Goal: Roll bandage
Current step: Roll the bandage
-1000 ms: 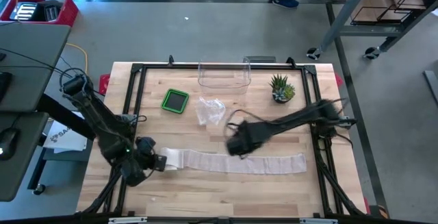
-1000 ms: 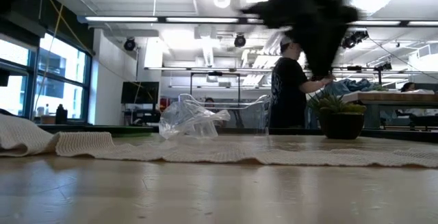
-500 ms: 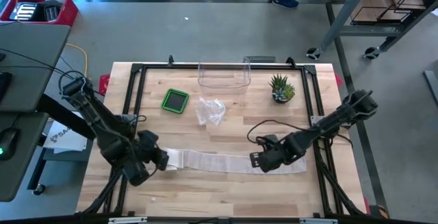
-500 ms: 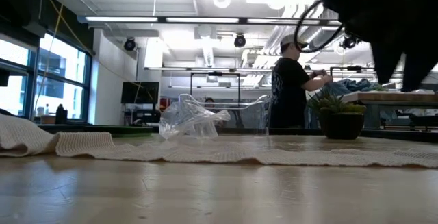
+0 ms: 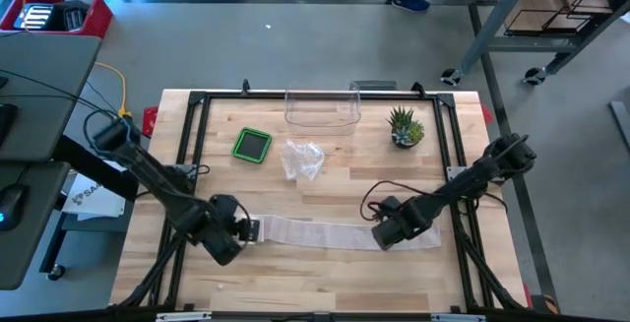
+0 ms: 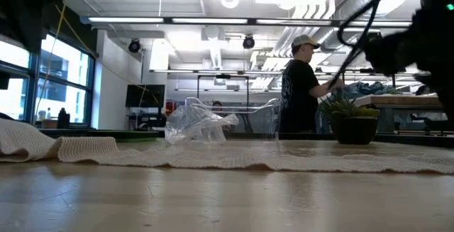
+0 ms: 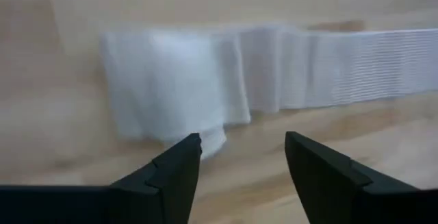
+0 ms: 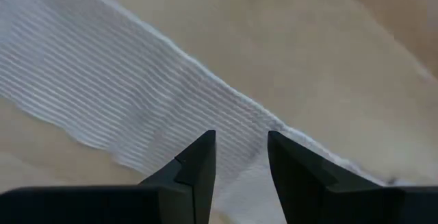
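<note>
Wooden desk (image 5: 325,189) carries a white bandage (image 5: 335,232) stretched flat across its middle, its left end folded into a thick wad. At that folded end the left gripper (image 5: 248,230) sits with jaws open, holding nothing. Over the strip's right part the right gripper (image 5: 379,235) hangs with jaws slightly apart, also holding nothing.

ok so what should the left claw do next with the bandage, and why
Probably close the left claw on the folded end of the bandage and turn it over once more. Its jaws stand open with the fold just ahead, and most of the strip lies flat on the table, with the right claw over the far part.
</note>
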Available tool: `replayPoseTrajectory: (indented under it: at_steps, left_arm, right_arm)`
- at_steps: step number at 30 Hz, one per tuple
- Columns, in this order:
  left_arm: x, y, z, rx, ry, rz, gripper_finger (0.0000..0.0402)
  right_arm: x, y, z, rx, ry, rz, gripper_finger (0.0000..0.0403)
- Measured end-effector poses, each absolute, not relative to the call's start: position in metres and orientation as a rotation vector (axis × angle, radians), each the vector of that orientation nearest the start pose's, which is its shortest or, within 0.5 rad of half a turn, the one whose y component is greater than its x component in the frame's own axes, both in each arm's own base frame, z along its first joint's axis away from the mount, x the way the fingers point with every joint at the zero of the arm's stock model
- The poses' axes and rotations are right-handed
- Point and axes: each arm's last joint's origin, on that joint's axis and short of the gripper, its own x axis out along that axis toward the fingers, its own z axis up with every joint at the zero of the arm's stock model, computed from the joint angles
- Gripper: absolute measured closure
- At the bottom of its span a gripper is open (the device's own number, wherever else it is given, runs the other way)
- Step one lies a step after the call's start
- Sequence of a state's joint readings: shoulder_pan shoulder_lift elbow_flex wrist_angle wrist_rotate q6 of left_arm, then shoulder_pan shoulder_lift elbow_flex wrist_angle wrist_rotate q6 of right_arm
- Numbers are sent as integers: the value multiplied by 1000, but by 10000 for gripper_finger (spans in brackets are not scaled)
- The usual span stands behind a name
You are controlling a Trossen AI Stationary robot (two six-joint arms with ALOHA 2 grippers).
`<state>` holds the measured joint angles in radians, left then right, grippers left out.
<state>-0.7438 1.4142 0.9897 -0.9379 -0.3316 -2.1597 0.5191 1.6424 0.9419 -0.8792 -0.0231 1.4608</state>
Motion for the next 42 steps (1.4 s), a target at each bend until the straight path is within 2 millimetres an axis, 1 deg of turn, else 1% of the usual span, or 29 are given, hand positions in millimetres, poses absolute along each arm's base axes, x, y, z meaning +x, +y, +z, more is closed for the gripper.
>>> replayPoseTrajectory:
  at_steps: [2, 5, 8, 10, 13, 17, 20, 25, 28, 31, 35, 40, 42]
  left_arm:
    - [194, -168, 213, -1247, 918, 966, 188]
    - [203, -172, 198, -1291, 1005, 1024, 187]
    - [210, -167, 194, -1314, 1016, 1075, 186]
    - [214, -160, 197, -1341, 989, 1093, 186]
    - [215, -151, 201, -1341, 994, 1133, 186]
    - [203, -149, 198, -1281, 1075, 1240, 186]
    - [202, -151, 199, -1272, 1073, 1230, 186]
    - [203, -151, 199, -1252, 1065, 1197, 186]
    - [203, -151, 199, -1229, 1079, 1179, 186]
    - [203, -151, 199, -1206, 1092, 1160, 186]
    - [204, -150, 199, -1178, 1109, 1134, 186]
    - [204, -150, 199, -1169, 1116, 1122, 186]
    - [204, -150, 199, -1176, 1114, 1119, 186]
  right_arm:
    - [222, 130, 146, 708, 1510, -667, 279]
    - [216, 130, 132, 729, 1539, -572, 279]
    - [212, 133, 124, 743, 1528, -502, 279]
    - [211, 134, 123, 758, 1515, -483, 279]
    - [213, 138, 124, 756, 1491, -464, 279]
    - [216, 143, 126, 764, 1464, -442, 279]
    - [217, 146, 127, 778, 1420, -430, 279]
    - [214, 143, 133, 781, 1390, -473, 279]
    - [208, 138, 135, 780, 1422, -551, 279]
    - [204, 136, 135, 781, 1472, -585, 279]
    - [203, 137, 138, 781, 1484, -587, 279]
    - [206, 135, 150, 769, 1463, -611, 279]
    - [206, 134, 152, 759, 1473, -629, 279]
